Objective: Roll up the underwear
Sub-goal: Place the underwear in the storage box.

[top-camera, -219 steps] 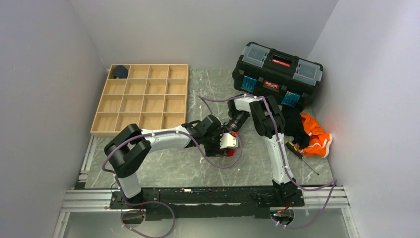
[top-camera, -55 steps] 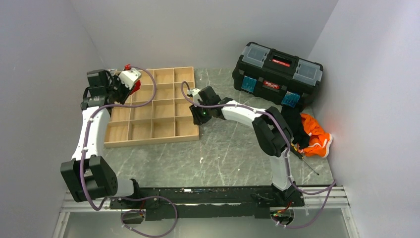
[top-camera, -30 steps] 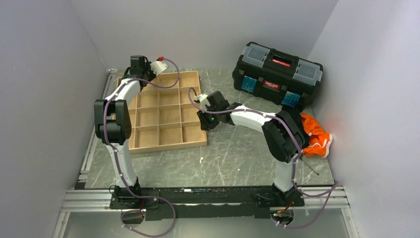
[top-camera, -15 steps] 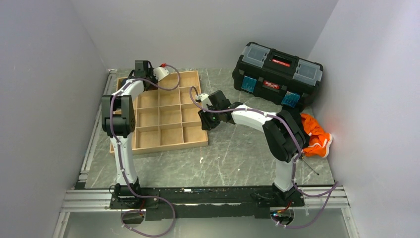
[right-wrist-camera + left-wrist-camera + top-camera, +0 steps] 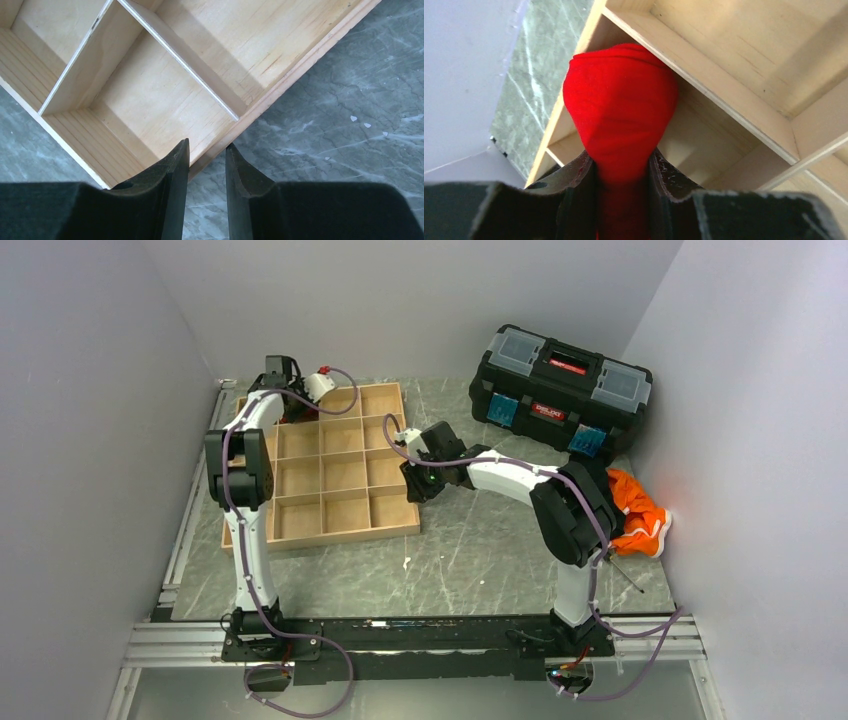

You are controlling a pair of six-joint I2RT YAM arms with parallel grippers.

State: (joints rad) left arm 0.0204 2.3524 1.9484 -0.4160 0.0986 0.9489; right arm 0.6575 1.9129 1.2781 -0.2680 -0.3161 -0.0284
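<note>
Near tray's (image 5: 345, 472) far corner, dipped lower, clamping rolled underwear (image 5: 621, 105) in left gripper (image 5: 621, 161), pinching rim in right gripper (image 5: 206, 150); probably dropping next.

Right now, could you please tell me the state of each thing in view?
wooden tray: flat on the table, askew.
underwear: rolled into a bundle, held at a compartment next to the corner one.
left gripper: shut on the underwear.
right gripper: shut on the wooden tray's rim.
toolbox: lid closed.
orange cloth: crumpled beside the toolbox.
</note>
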